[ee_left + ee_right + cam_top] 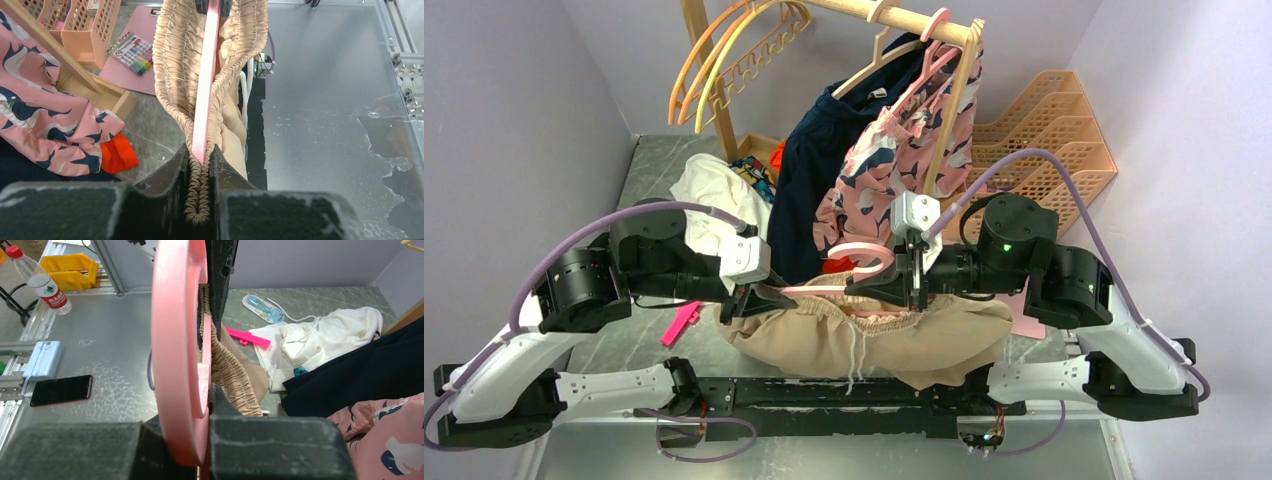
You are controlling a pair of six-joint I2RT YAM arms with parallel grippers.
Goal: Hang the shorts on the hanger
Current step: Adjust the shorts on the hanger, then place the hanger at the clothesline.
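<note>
We have the right end effector (902, 283) clamped on the hanger (207, 75) and the left end effector (199, 175) pinched on the shorts (175, 60), bunched at the table's (624, 350) near edge, the hanger bar threaded inside the waistband; seating them properly looks left.

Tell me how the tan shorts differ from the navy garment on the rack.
Colour: the shorts are tan with a white drawstring; the navy garment is plain dark blue. Pose: the shorts sag in a bunch, waistband around the pink hanger; the navy garment hangs from the wooden rack. Grip: the left gripper pinches the shorts; nothing grips the navy garment. Both are soft clothing.
</note>
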